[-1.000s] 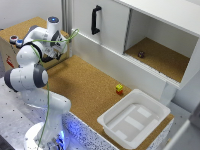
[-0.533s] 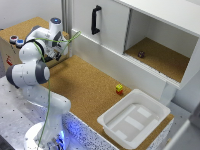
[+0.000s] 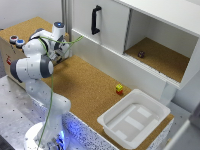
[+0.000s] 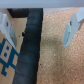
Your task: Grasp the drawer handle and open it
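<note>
In the wrist view a black bar, seemingly the drawer handle [image 4: 31, 47], runs across the cork surface. It lies between my two pale fingers [image 4: 71, 27], nearer to one of them. My gripper [image 4: 38, 44] is open around it and does not touch it. In the exterior view my gripper [image 3: 64, 51] is low beside a wooden box [image 3: 11, 50] at that view's left; the bar itself is hidden there by the arm. A black vertical handle [image 3: 95, 20] sits on the white cabinet door.
The wooden box carries red and blue buttons [image 3: 16, 41]. The white cabinet [image 3: 165, 35] has an open compartment with a small dark object [image 3: 141, 54]. A small yellow and red block [image 3: 119, 88] lies on the cork. A white tray [image 3: 131, 119] stands at the exterior view's right.
The arm's elbow has shifted slightly upward in the picture. The gripper stays low beside the wooden box.
</note>
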Motion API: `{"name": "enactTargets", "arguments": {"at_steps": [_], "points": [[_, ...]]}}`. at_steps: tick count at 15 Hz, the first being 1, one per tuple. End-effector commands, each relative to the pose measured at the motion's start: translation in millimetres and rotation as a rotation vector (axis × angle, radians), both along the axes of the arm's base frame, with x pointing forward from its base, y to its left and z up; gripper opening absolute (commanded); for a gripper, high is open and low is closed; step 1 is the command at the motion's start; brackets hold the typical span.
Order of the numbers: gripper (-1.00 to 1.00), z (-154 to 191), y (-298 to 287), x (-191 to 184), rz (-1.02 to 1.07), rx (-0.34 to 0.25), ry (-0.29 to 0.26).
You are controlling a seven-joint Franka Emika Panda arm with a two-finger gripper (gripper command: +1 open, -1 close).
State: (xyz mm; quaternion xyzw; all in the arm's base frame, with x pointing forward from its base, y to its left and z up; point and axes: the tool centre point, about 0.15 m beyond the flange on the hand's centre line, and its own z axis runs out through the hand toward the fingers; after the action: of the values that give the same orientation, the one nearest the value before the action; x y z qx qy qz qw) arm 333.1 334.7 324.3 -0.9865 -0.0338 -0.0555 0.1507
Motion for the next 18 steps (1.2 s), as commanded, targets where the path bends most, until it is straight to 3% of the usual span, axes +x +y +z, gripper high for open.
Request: {"name": "enactTargets", "arguments": {"at_steps": [1, 11, 12, 18], "points": [[1.00, -25, 6, 14, 0.018, 0.096, 0.019], [1.00, -46, 13, 12, -0.017, 0.156, 0.047], [-1.00, -48, 13, 12, -0.017, 0.159, 0.049], [-1.00, -51, 13, 14, -0.021, 0.179, 0.044]]}}
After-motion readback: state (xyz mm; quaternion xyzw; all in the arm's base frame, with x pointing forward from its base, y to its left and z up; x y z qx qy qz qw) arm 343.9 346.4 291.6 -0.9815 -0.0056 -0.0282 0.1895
